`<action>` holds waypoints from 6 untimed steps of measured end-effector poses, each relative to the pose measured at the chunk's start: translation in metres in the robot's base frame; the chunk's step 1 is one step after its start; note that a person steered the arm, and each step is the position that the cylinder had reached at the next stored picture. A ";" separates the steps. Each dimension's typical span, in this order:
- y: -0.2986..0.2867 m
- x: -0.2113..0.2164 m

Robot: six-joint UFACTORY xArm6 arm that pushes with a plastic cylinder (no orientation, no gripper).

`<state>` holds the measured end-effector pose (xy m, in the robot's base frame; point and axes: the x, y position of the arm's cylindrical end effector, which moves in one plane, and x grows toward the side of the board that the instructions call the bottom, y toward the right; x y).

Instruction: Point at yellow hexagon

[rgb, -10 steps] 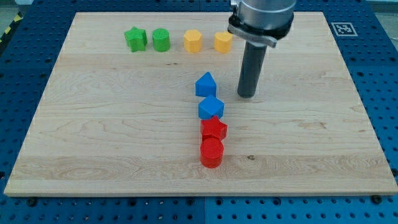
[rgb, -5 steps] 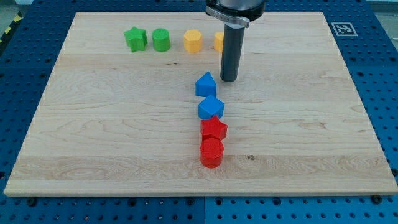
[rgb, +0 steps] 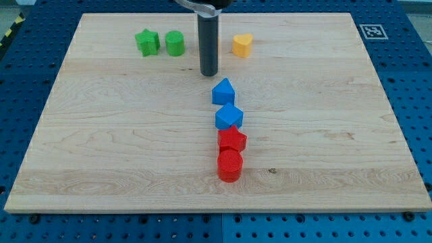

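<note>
My tip (rgb: 209, 73) rests on the wooden board (rgb: 108, 142) near the view's top, just below the spot where the yellow hexagon stood in the earlier frames. The rod now covers that hexagon almost entirely. A second yellow block (rgb: 242, 44) shows just right of the rod. A blue block (rgb: 223, 91) lies a little below and right of my tip, apart from it.
A green star (rgb: 146, 42) and a green round block (rgb: 175, 43) sit left of the rod in the top row. Below the blue block, a second blue block (rgb: 229, 117), a red star (rgb: 232, 140) and a red block (rgb: 229, 165) form a column.
The rod has moved left and towards the view's top, from right of the blue blocks to in front of the yellow hexagon. No block has moved.
</note>
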<state>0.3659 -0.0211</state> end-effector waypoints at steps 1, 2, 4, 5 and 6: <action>-0.002 -0.002; -0.020 -0.014; -0.020 -0.026; -0.020 -0.031; -0.021 -0.032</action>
